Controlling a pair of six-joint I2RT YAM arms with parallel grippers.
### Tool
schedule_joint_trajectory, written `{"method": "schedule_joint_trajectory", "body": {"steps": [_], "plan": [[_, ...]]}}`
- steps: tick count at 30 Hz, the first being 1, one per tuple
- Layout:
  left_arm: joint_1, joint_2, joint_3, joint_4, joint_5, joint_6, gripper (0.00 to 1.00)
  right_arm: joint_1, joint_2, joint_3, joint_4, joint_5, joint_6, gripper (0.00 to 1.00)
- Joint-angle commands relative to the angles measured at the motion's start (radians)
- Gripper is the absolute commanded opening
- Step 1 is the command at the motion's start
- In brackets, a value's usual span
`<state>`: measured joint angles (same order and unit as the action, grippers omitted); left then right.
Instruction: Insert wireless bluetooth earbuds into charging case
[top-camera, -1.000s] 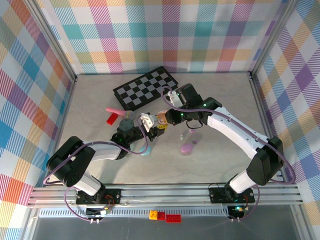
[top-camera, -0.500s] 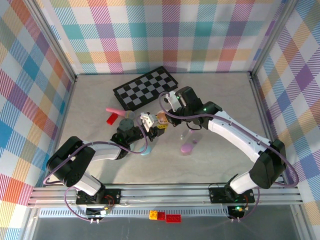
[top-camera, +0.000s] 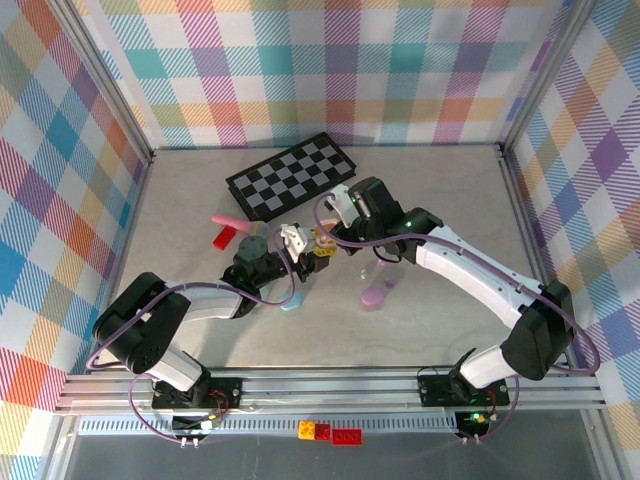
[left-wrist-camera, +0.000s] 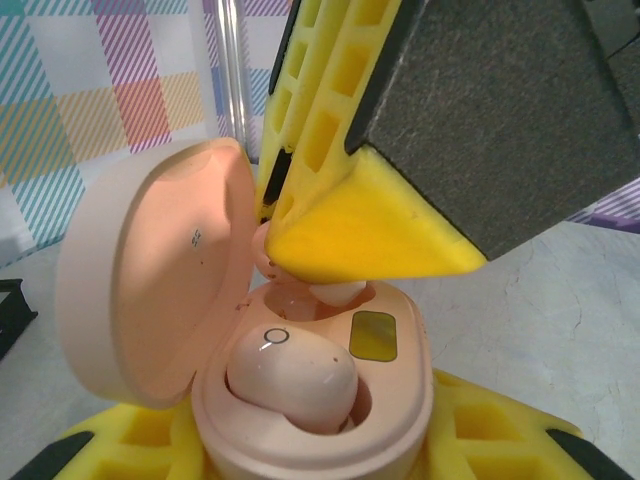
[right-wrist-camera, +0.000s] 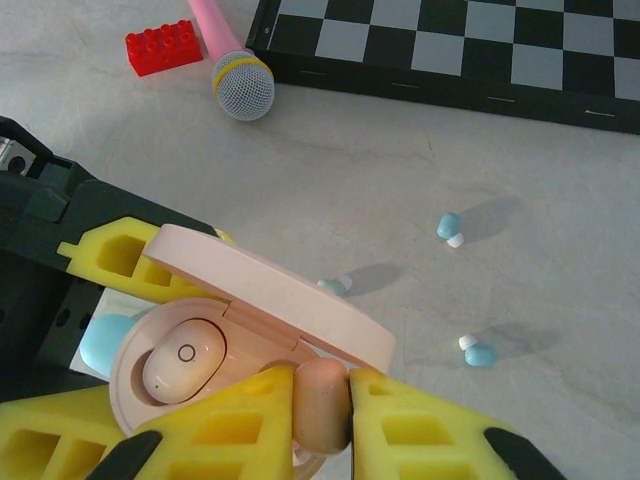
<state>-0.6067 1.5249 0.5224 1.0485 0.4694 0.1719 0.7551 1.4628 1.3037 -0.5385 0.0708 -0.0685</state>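
Right gripper (right-wrist-camera: 320, 392): my fingers are pinched onto a pink earbud (right-wrist-camera: 321, 412), gripping its two sides.
Earbud position: at the mouth of the free socket in the open case (left-wrist-camera: 405, 400); I cannot tell whether it is seated.
Left gripper (left-wrist-camera: 320, 455): clamped around the case body, with the lid (right-wrist-camera: 270, 295) standing up.
Other socket: a second earbud (left-wrist-camera: 290, 375) sits in it.
Handling (judged): light, hard, glossy and rounded, so it is apt to squirt out. Grip the widest part gently.
Spares: blue earbuds (right-wrist-camera: 449, 227) lie on the table (right-wrist-camera: 560, 200), well apart from the case.

Earbud (right-wrist-camera: 321, 418) in right tool (right-wrist-camera: 322, 392) nearer case (right-wrist-camera: 262, 288)
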Motion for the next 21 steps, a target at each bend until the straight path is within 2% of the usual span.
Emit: {"method": "schedule_joint_trajectory", "body": {"steps": [1, 7, 16, 21], "plan": [[0.005, -0.018, 0.037, 0.050, 0.028, -0.014, 0.32, 0.012, -0.025, -0.012, 0.005, -0.014, -0.021, 0.20], [0.005, -0.024, 0.039, 0.041, 0.029, -0.008, 0.32, 0.015, -0.021, 0.006, -0.011, -0.052, -0.017, 0.27], [0.007, -0.028, 0.033, 0.041, 0.025, -0.003, 0.32, 0.015, -0.043, 0.019, -0.008, -0.072, 0.015, 0.31], [0.012, -0.026, 0.027, 0.054, 0.025, -0.005, 0.32, 0.015, -0.078, 0.009, 0.011, -0.072, 0.045, 0.43]]}}
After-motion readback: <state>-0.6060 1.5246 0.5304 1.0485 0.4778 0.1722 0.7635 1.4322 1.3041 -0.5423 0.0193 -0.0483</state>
